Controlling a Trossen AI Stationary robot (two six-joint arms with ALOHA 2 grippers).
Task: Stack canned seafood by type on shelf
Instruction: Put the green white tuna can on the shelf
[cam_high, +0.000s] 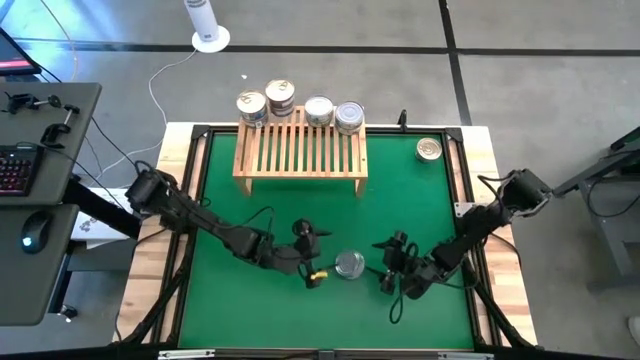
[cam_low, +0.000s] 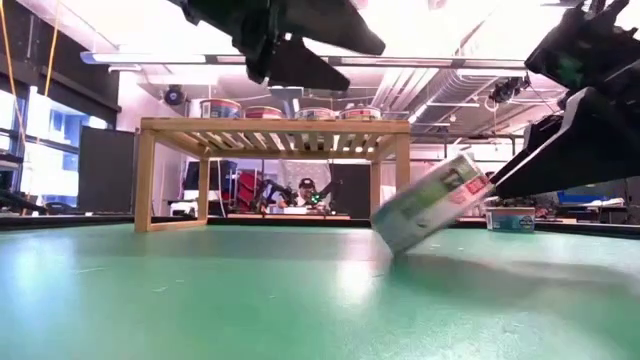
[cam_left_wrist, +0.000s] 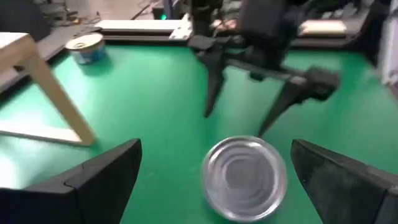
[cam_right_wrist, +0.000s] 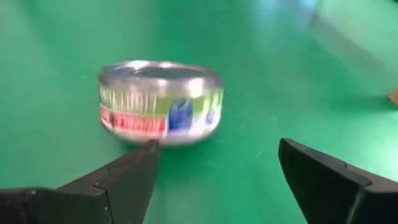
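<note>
A silver tin (cam_high: 350, 264) with a green, red and blue label stands tilted on the green mat (cam_high: 220, 200), one lower edge (cam_low: 395, 243) down, in the low view. It lies between my two grippers. My left gripper (cam_high: 318, 257) is open on the tin's left, fingers apart from it (cam_left_wrist: 244, 177). My right gripper (cam_high: 386, 264) is open on its right (cam_right_wrist: 158, 102). The light-wood shelf (cam_high: 300, 150) stands at the far side, with several tins (cam_high: 300, 105) along its far edge. My right gripper has one fingertip (cam_low: 497, 186) right at the raised upper edge (cam_low: 478, 172) of the tilted tin, coming level from the table's right. I cannot tell whether it touches the tin. My left gripper touches nothing.
A lone tin (cam_high: 430, 150) sits on the mat at the far right, beside the shelf. The shelf's near legs (cam_left_wrist: 53, 93) stand on the mat beyond the grippers. A black frame (cam_high: 470, 200) edges the mat. Bare mat lies to the near left.
</note>
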